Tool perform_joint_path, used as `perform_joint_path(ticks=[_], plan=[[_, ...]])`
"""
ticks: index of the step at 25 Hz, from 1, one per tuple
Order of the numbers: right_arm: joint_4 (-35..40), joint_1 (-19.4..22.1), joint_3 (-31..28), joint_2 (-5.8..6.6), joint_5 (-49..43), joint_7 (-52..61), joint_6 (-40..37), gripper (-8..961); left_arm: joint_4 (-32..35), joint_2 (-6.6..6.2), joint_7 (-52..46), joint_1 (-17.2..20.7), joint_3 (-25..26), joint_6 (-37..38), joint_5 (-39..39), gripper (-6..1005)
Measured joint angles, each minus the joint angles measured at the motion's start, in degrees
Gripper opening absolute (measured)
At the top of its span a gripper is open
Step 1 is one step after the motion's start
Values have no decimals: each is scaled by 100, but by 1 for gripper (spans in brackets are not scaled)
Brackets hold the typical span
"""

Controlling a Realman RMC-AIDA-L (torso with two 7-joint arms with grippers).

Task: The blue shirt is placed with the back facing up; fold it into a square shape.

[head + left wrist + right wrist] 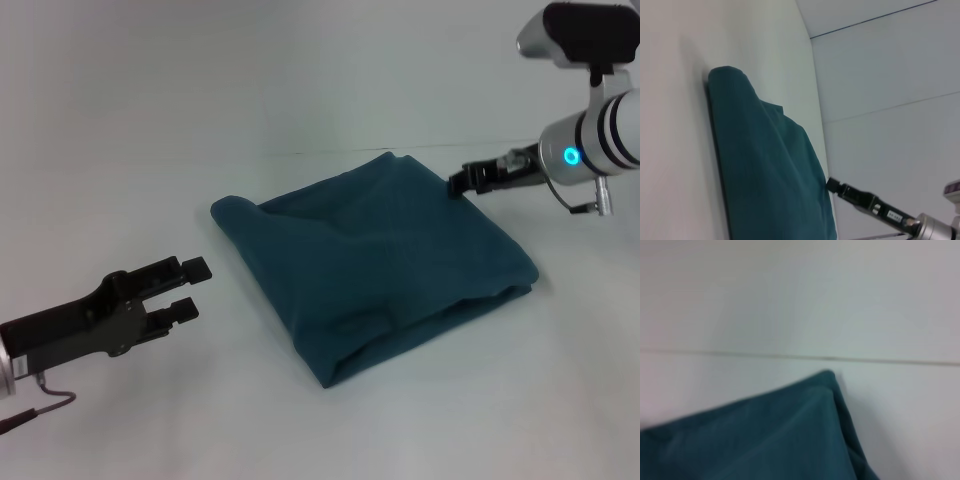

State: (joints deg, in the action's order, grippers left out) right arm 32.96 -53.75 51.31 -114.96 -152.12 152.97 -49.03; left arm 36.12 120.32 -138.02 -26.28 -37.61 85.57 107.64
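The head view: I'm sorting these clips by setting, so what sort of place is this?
Probably a lab or test bench rather than a home: a bare white table, just one folded blue shirt on it, with the left gripper and right gripper on either side.

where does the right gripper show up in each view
Head view: the right gripper is at upper right, at the far right edge of the folded shirt.
Left wrist view: the same gripper shows low and right of centre, at the shirt's edge.
Right wrist view: not in the picture; only the shirt and table show.
Shared landmark: the shirt's far corner.
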Motion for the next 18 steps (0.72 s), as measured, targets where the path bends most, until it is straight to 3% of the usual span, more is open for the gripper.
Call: perform_joint_path(ticks=[10, 18], plan=[[-659, -366, 40, -82, 116, -22, 790, 425, -10, 18, 3, -51, 0, -61, 1, 785], [-869, -395, 65, -104, 104, -2, 1115, 420, -9, 39, 3, -53, 0, -127, 3, 785]])
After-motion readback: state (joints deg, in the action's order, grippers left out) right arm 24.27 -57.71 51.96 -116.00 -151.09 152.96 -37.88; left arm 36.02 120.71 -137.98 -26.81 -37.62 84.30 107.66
